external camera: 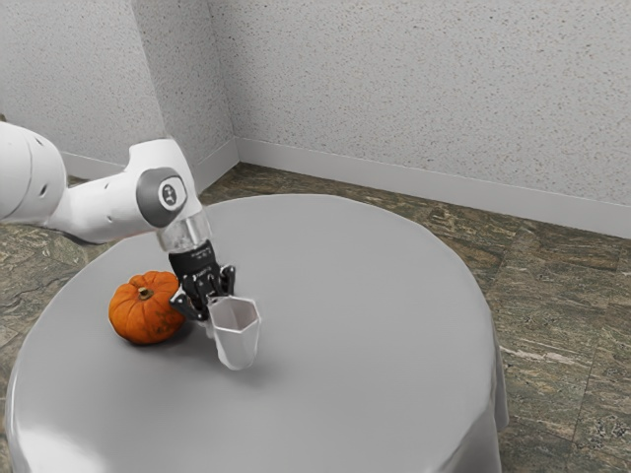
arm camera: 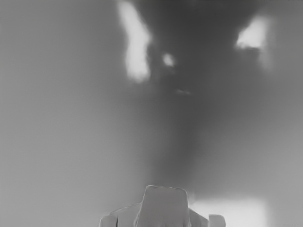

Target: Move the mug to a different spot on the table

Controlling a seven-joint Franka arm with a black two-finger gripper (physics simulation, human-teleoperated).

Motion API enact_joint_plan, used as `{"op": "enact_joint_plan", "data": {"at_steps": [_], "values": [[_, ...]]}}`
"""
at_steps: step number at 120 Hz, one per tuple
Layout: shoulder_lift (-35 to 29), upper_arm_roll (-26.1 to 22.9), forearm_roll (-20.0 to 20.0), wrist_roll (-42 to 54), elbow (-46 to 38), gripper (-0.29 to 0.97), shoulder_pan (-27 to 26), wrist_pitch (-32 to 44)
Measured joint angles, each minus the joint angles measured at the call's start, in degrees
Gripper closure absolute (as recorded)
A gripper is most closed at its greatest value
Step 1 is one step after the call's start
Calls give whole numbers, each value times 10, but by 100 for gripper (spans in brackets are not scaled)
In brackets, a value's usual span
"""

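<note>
A white faceted mug (external camera: pixel 238 333) is near the middle of the round grey table (external camera: pixel 375 296), leaning slightly. My black gripper (external camera: pixel 213 303) comes down from the exterior view's upper left and is shut on the mug's rim on the side facing the pumpkin. The mug's base is at or just above the tabletop, and I cannot tell whether it touches. In the wrist view the mug (arm camera: pixel 163 208) is a pale blurred shape just under my hand, over grey tabletop darkened by shadow.
An orange pumpkin (external camera: pixel 146 308) sits on the table close beside the gripper, toward the exterior view's left. The tabletop stretches bare toward the exterior view's right and far side. Its cloth-draped edge (external camera: pixel 490 374) drops to a stone floor.
</note>
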Motion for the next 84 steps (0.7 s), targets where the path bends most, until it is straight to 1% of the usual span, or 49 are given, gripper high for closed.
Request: {"op": "enact_joint_plan", "data": {"at_steps": [22,33,58,84], "values": [[18,3,-102,58,-25,61,0,38],[22,2,-131,83,-27,61,0,54],[26,8,-146,126,-27,61,1,68],[30,27,-140,157,-25,61,2,75]]}}
